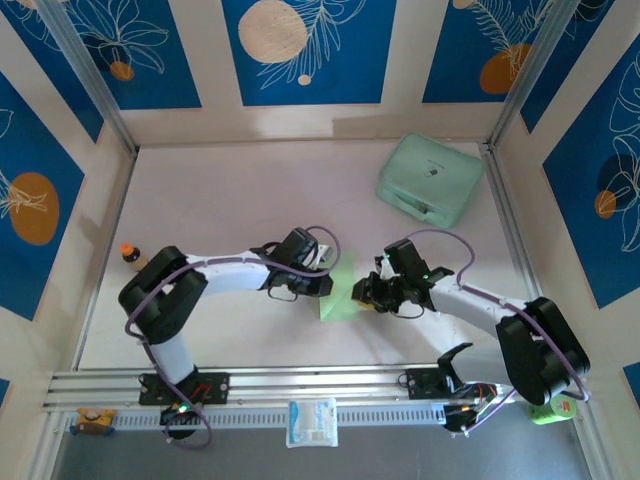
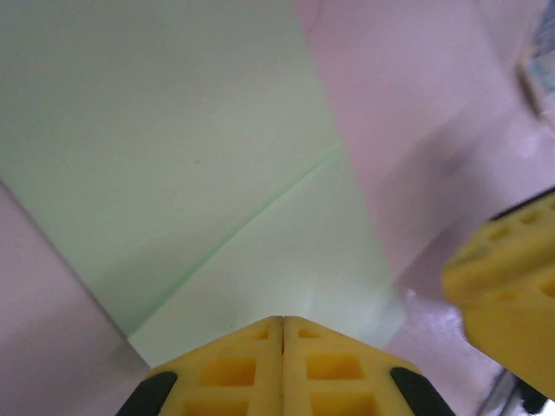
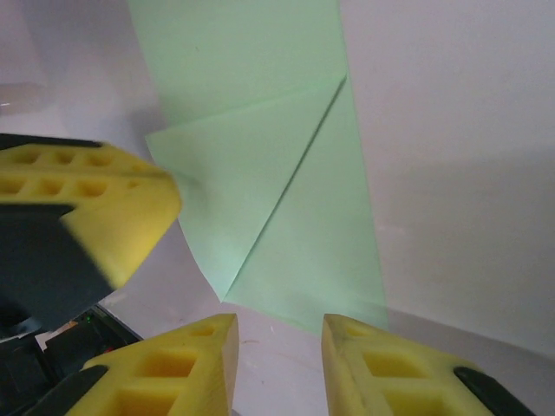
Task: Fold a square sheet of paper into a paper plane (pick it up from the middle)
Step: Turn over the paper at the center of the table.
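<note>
- We see the sheet of paper (image 1: pixel 338 298) lying on the desk (image 1: pixel 220 200), between the two arms. From above it looks longer from near to far than from side to side.
- One corner is already folded over. In the right wrist view a diagonal crease (image 3: pixel 286 186) crosses the sheet, so we judge the plane barely begun.
- Our left fingers (image 2: pixel 256 368) are pressed together with no gap, their tips at the sheet's edge. We cannot tell whether they pinch the paper or only rest on it.
- Our right fingers (image 3: pixel 204 360) stand a little apart with nothing between them. The sheet lies straight ahead of them, its nearest edge just beyond the tips.
- We judge that the coming move turns on this: the left side can pin the sheet, and the right is free to reach forward onto it.
</note>
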Motion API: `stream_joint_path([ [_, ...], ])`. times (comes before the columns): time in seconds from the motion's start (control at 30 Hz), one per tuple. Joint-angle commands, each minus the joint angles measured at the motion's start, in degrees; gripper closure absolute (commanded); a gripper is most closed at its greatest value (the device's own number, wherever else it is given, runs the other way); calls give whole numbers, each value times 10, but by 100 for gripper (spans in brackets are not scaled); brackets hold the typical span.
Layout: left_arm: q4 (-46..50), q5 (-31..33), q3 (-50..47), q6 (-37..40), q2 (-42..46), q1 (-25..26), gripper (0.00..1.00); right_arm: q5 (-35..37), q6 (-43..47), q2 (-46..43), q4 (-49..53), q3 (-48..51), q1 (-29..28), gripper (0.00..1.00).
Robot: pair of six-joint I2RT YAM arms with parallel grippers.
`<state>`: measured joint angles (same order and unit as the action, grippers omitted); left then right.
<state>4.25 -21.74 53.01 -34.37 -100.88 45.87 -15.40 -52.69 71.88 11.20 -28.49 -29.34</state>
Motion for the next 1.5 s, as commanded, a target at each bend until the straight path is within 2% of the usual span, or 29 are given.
stream_joint_path([
  [0.0, 25, 12, 5, 17, -21, -3, 94, -2, -18, 7, 23, -1, -11, 67],
  [0.17, 11, 4, -14, 13, -37, -4, 100, 8, -25, 17, 26, 3, -19, 66],
  [0.57, -6, -6, -33, 4, -29, -4, 100, 1, -30, 88, -25, -15, -34, 64],
  [0.73, -4, -7, -31, 4, -27, -4, 100, -2, -26, 91, -44, -31, -33, 63],
  [1.07, -6, -11, -32, 3, -27, -3, 100, -32, 2, 127, -74, -62, 16, 57],
  [1.47, -10, -13, -34, -2, -19, -4, 100, -42, 2, 155, -109, -58, 39, 60],
])
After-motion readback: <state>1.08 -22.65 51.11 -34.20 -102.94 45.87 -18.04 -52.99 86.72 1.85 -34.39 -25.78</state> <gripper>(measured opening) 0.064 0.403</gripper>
